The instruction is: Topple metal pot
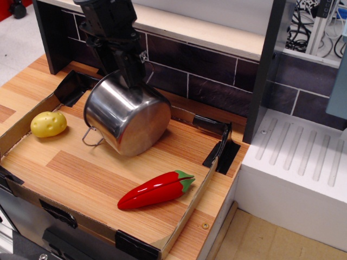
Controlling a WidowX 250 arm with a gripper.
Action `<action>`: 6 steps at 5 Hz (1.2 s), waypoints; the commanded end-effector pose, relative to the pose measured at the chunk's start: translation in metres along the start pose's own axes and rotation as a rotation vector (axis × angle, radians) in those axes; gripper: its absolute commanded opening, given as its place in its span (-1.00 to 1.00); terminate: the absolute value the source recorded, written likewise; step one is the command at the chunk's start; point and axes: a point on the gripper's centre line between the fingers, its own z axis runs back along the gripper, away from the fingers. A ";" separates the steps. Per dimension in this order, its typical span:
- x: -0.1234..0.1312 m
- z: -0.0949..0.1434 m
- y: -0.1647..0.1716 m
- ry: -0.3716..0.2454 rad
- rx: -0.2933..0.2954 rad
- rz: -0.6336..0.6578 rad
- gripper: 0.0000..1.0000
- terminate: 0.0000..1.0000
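The metal pot (127, 116) is shiny steel and lies tipped far over in the wooden tray (70, 179). Its flat base faces front-right and its mouth faces back-left. One wire loop handle (92, 138) hangs near the tray floor. My black gripper (130, 80) reaches down from above at the pot's upper rim. Its fingers (126, 69) look closed on the rim, and one tip shows in front of the pot's wall.
A yellow potato (48, 124) lies at the tray's left. A red chili pepper (154, 190) lies at the front. Cardboard edging (187, 216) and black corner clips ring the tray. A dark tiled wall (217, 70) stands behind, and a white ribbed drainer (303, 157) is on the right.
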 end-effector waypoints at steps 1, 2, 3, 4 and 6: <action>0.009 0.058 -0.002 -0.193 0.319 -0.017 1.00 -1.00; 0.011 0.090 -0.011 -0.226 0.328 0.007 1.00 -1.00; 0.015 0.119 -0.020 -0.246 0.255 0.015 1.00 -1.00; 0.015 0.133 -0.028 -0.204 0.195 -0.021 1.00 -1.00; 0.015 0.133 -0.028 -0.204 0.195 -0.021 1.00 1.00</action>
